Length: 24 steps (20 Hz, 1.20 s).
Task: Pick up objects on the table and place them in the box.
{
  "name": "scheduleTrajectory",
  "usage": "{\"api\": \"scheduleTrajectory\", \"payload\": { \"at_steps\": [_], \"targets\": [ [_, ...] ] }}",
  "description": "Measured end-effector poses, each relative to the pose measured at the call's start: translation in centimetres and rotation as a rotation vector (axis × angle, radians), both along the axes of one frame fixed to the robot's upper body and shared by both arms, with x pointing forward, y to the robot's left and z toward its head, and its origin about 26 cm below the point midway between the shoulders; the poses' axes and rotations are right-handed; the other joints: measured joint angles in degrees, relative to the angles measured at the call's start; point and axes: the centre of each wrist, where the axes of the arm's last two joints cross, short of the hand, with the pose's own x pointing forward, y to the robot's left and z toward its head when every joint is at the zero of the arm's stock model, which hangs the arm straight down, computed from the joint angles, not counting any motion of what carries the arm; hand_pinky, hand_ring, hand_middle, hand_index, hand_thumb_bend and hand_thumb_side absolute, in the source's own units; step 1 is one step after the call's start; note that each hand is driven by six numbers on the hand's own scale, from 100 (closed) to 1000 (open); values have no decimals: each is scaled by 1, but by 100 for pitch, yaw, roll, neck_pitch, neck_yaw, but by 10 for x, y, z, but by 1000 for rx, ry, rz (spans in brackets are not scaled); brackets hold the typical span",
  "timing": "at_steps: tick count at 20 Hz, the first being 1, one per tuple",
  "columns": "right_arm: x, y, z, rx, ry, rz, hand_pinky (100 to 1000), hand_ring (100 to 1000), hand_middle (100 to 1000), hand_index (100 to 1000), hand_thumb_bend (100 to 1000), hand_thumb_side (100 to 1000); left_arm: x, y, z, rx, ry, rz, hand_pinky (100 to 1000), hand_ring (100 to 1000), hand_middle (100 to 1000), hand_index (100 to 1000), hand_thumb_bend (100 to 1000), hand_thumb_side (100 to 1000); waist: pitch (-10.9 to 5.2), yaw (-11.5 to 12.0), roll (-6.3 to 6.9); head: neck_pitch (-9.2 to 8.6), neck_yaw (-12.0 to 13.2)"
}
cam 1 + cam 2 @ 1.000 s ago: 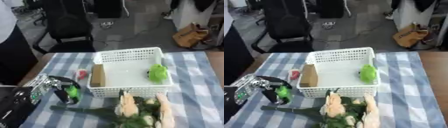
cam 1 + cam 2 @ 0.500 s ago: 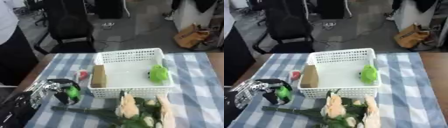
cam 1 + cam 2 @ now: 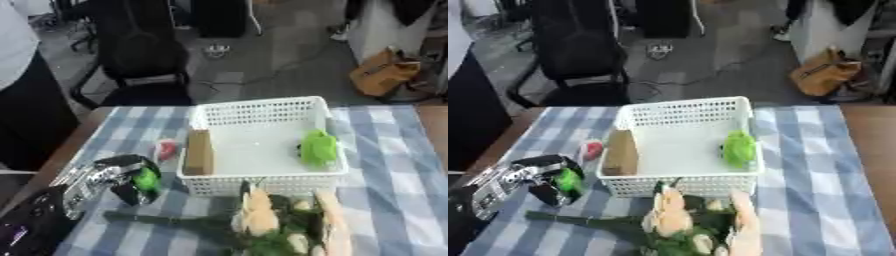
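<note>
Silver-and-black left robot hand (image 3: 109, 177), lower left, curls around a small green object (image 3: 146, 179) beside the white lattice basket (image 3: 262, 182).

White lattice box (image 3: 262, 112) — green thing (image 3: 318, 147), tan block (image 3: 199, 151) inside; flowers (image 3: 271, 225) just before it.
</note>
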Motion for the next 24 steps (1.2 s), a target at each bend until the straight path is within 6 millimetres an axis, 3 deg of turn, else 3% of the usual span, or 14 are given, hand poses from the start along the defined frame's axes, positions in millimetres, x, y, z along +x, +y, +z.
{"api": "scheduleTrajectory", "payload": {
  "at_steps": [10, 24],
  "targets": [
    [-1, -1, -1, 4, 12, -4, 691, 786, 657, 663, 100, 975, 4, -6, 13, 19, 36, -35, 100, 233, 361, 549, 241, 107, 0, 24, 0, 1, -21],
    [-3, -4, -1, 8, 28, -13, 691, 784, 654, 662, 100, 975, 5, -29, 109, 49, -52, -98, 100, 229, 362, 540, 269, 100, -56, 19, 35, 89, -65]
  ]
}}
